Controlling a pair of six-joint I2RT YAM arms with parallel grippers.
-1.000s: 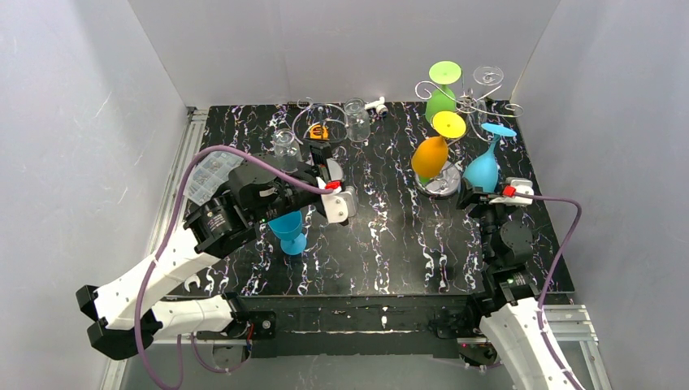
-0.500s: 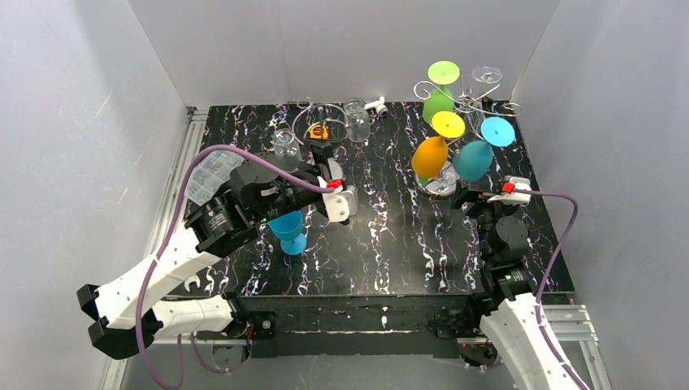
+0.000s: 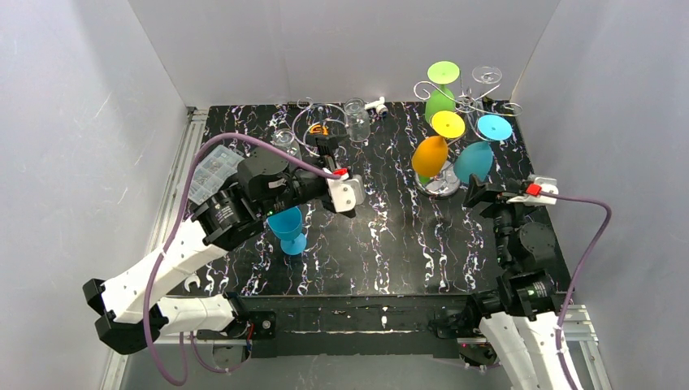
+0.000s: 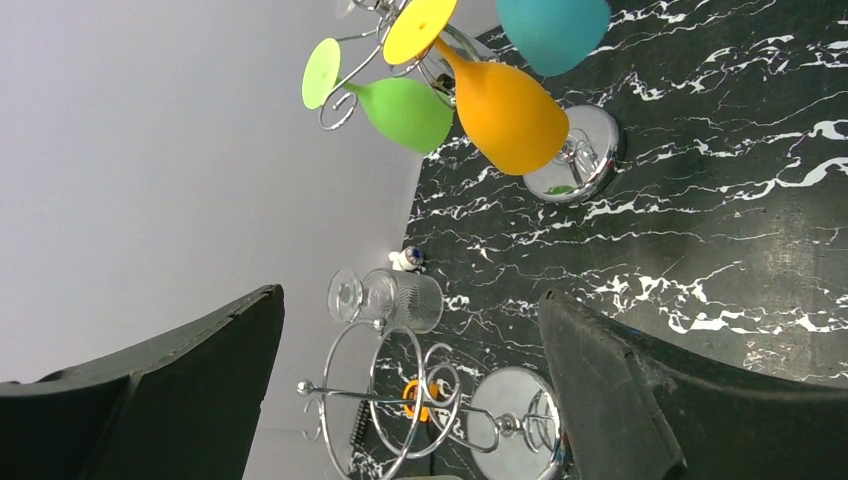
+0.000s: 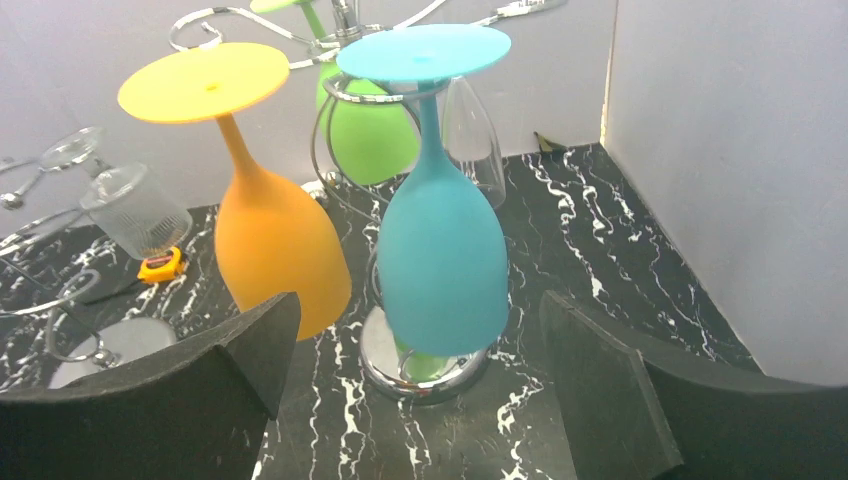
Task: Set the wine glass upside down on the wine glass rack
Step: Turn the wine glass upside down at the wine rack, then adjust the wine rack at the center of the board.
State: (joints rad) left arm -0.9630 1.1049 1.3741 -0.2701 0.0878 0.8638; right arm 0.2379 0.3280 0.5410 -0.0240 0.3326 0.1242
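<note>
The blue glass (image 5: 440,250) hangs bowl-down on the rack (image 4: 598,142), its foot resting on a scroll arm. The right end effector (image 5: 415,315) gapes wide just before it, empty; the left end effector (image 4: 410,310) is likewise wide. The glass is probably light and slick (it looks plastic), so the stem is the best hold

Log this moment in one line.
teal glass: hanging upside down on rack | right end effector: open, apart from glass | left end effector: open, empty
</note>
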